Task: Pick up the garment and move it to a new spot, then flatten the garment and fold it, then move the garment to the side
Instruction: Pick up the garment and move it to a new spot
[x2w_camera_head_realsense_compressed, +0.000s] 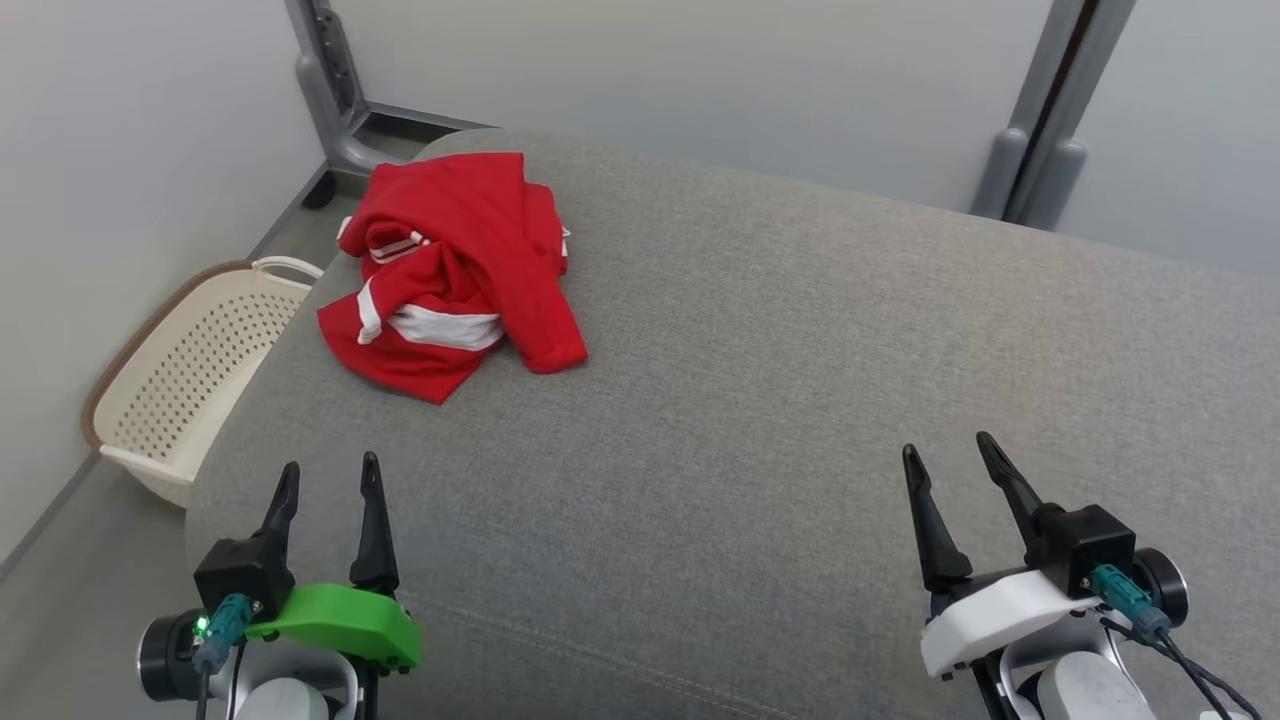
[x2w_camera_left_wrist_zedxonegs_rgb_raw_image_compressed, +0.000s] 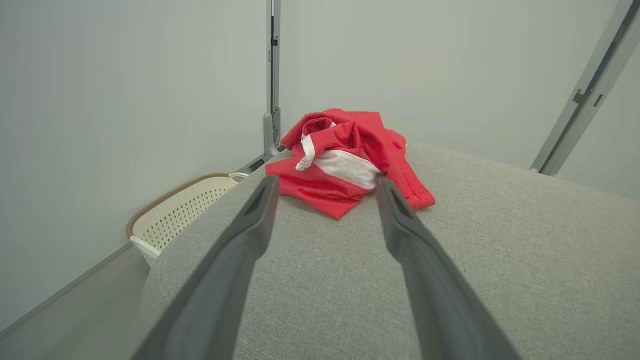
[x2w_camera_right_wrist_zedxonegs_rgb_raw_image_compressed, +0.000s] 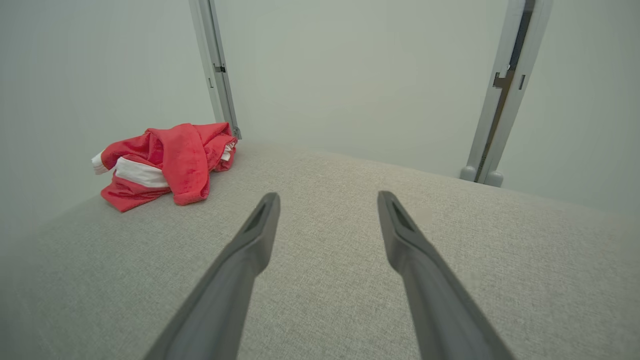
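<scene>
I see the garment (x2w_camera_head_realsense_compressed: 455, 270) lying crumpled in a heap at the far left corner of the grey padded surface (x2w_camera_head_realsense_compressed: 780, 380), close to its left edge. It is bright red with broad white bands, bunched and folded over itself, with one red flap trailing toward the middle of the surface and a corner pointing back toward me. My left gripper (x2w_camera_head_realsense_compressed: 330, 462) hangs over the near left of the surface, fingers spread apart and empty, aimed at the heap but well short of it. My right gripper (x2w_camera_head_realsense_compressed: 946, 445) sits at the near right, also spread wide and holding nothing, well apart from the cloth. On the floor beside the left edge stands a cream perforated basket (x2w_camera_head_realsense_compressed: 190, 370)
</scene>
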